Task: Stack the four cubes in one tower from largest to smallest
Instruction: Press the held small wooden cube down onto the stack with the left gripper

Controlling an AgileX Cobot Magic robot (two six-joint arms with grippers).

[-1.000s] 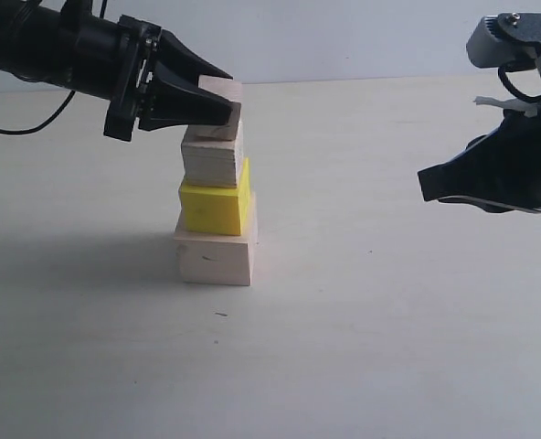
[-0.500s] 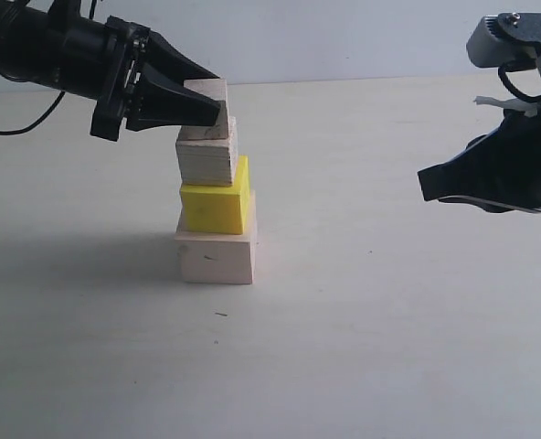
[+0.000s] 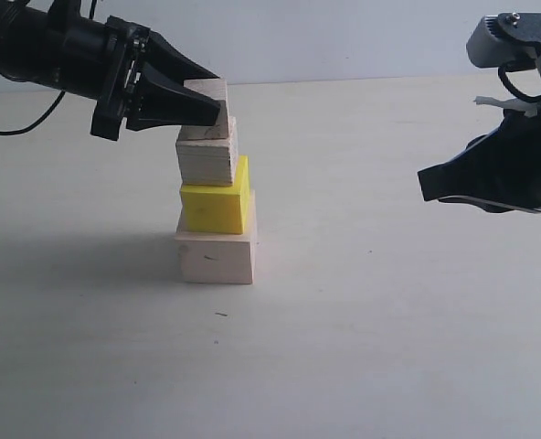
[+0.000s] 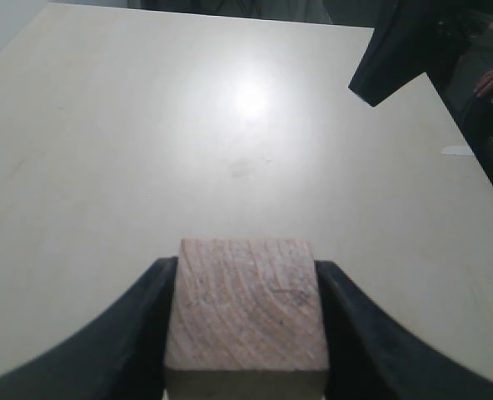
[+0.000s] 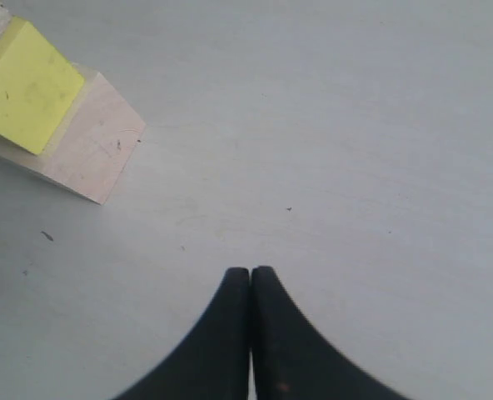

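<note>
The tower stands left of centre in the exterior view: a large pale wood cube [image 3: 216,258] at the base, a yellow cube [image 3: 213,208] on it, then a medium wood cube [image 3: 206,163]. My left gripper [image 3: 211,108] reaches in level from the left, shut on the small wood cube [image 3: 214,89], which sits on the medium cube's top. In the left wrist view the small cube [image 4: 246,317] fills the gap between both fingers [image 4: 146,325]. My right gripper [image 3: 426,187] hovers far to the right, shut and empty [image 5: 251,271]; its wrist view shows the yellow cube [image 5: 26,83] and the base [image 5: 92,154].
The pale table [image 3: 389,320] spreads around the tower, its far edge against a light wall. The cubes are slightly offset from one another. A black cable [image 3: 33,119] trails from the left arm.
The left gripper and the small cube moved slightly left a second ago, and the medium cube shifted a little left with them. Since then nothing has moved. The right arm is still.
</note>
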